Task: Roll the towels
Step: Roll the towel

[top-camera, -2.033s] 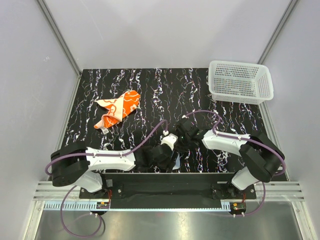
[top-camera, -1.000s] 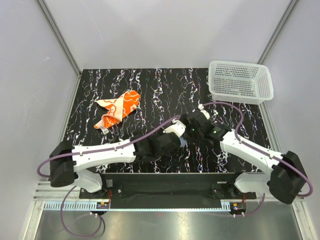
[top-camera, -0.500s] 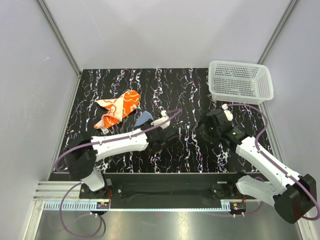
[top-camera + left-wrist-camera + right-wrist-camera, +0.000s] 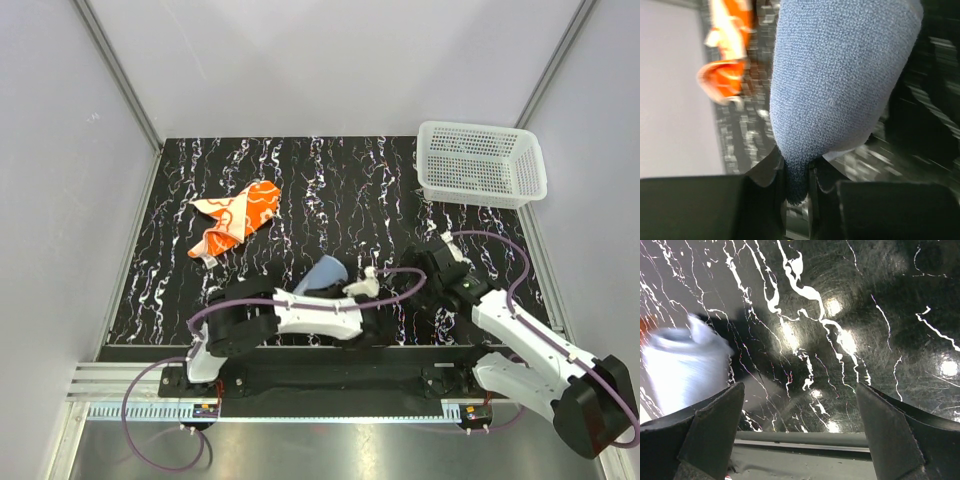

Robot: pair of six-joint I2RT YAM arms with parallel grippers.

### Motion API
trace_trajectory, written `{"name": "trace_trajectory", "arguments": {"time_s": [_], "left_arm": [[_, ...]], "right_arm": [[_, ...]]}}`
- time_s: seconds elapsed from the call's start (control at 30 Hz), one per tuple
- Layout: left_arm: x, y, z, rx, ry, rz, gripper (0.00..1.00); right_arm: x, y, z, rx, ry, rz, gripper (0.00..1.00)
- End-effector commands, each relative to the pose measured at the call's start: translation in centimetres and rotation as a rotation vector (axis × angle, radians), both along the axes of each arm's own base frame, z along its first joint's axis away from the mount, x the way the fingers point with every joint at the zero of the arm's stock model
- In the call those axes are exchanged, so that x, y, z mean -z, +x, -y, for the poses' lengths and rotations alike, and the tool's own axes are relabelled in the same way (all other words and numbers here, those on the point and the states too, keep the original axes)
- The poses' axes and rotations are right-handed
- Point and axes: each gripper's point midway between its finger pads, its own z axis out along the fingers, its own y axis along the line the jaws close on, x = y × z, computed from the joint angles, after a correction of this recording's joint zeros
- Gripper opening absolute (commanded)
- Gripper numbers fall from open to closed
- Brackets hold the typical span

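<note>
The orange towel [image 4: 235, 225] with its white pattern lies crumpled at the back left of the table; it also shows blurred in the left wrist view [image 4: 730, 50]. My left gripper [image 4: 338, 292] is shut on one end of the light blue towel [image 4: 324, 274], lifted near the front middle. In the left wrist view the blue towel [image 4: 840, 75] fans out from the pinch between the jaws of the left gripper [image 4: 796, 180]. My right gripper [image 4: 408, 275] hovers just right of it, open and empty [image 4: 800, 415]. The blue towel shows blurred at the left of the right wrist view [image 4: 680, 367].
A white mesh basket [image 4: 482, 165] stands at the back right corner. The table is black with white marbling [image 4: 340, 190]. Its near edge and a grey rail [image 4: 805, 442] lie just under the right gripper. Grey walls close in the sides and back.
My left arm has swung the blue towel from left of centre to the front middle, folding back toward its base. The right gripper moved to the right and opened.
</note>
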Motion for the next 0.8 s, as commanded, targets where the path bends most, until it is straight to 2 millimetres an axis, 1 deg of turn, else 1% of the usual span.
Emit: {"name": "trace_trajectory", "arguments": {"time_s": [0.0,0.03,0.1,0.13,0.17,0.2,0.23,0.27,0.3,0.33,0.37,0.43,0.53,0.57,0.6,0.63,0.67,0.7,0.73,0.77], "left_arm": [[1.4,-2.1,3.5,-0.016,-0.178,-0.077,0.0],[1.9,-2.2,4.3,-0.008,-0.213,-0.089,0.0],[2.3,-3.0,4.9,-0.002,-0.277,-0.134,0.0],[3.2,-3.2,5.4,0.012,-0.315,-0.154,0.0],[2.8,-3.4,5.7,0.017,-0.368,-0.168,0.0],[3.0,-3.8,5.9,0.019,-0.397,-0.188,0.0],[3.6,-4.0,6.0,0.022,-0.427,-0.2,0.0],[3.5,-4.2,6.3,0.028,-0.46,-0.214,0.0],[3.8,-4.6,6.4,0.029,-0.48,-0.239,0.0],[4.0,-4.7,7.3,0.041,-0.525,-0.251,0.0],[4.5,-5.1,6.9,0.046,-0.537,-0.271,0.0],[5.0,-5.8,7.2,0.052,-0.59,-0.312,0.0],[5.3,-6.2,7.6,0.054,-0.648,-0.352,0.0],[5.4,-6.2,7.2,0.048,-0.665,-0.362,0.0],[5.6,-6.5,7.2,0.045,-0.688,-0.396,0.0],[5.0,-6.5,7.9,0.054,-0.748,-0.406,0.0],[5.0,-6.0,7.7,0.04,-0.781,-0.417,0.0],[5.9,-6.5,7.7,0.04,-0.818,-0.465,0.0],[5.3,-6.4,7.9,0.052,-0.862,-0.481,0.0],[5.5,-5.9,7.5,0.035,-0.893,-0.496,0.0]], "right_arm": [[-0.9,0.4,0.3,0.04,0.019,0.035,1.0],[-0.8,0.3,0.4,0.045,0.015,0.026,1.0],[-0.5,-0.1,0.3,0.054,0.03,0.006,1.0],[0.3,-0.5,0.2,0.056,0.042,-0.013,1.0],[0.0,-0.1,-0.6,0.066,0.1,0.004,1.0],[0.2,-0.4,-1.4,0.052,0.148,-0.011,1.0],[1.3,-1.1,-1.6,0.049,0.171,-0.039,0.99],[0.8,-0.5,-2.6,0.052,0.233,-0.011,0.98],[0.8,-0.8,-3.3,0.032,0.279,-0.024,0.98],[1.6,-1.1,-3.5,0.032,0.298,-0.038,0.97],[1.0,-0.6,-4.1,0.029,0.343,-0.011,0.97],[0.8,-0.6,-4.6,0.012,0.365,-0.01,0.96],[0.0,-0.3,-4.9,-0.005,0.374,0.008,0.96],[-0.2,-0.2,-5.0,-0.011,0.377,0.018,0.96],[-0.4,-0.1,-5.1,-0.013,0.379,0.023,0.96],[-0.8,0.0,-5.2,-0.018,0.384,0.03,0.95],[-0.8,0.1,-5.4,-0.023,0.388,0.032,0.94],[-1.0,0.0,-5.6,-0.034,0.401,0.031,0.94],[-0.8,0.0,-5.7,-0.039,0.405,0.027,0.93],[-1.2,0.0,-6.2,-0.055,0.434,0.039,0.91]]}}
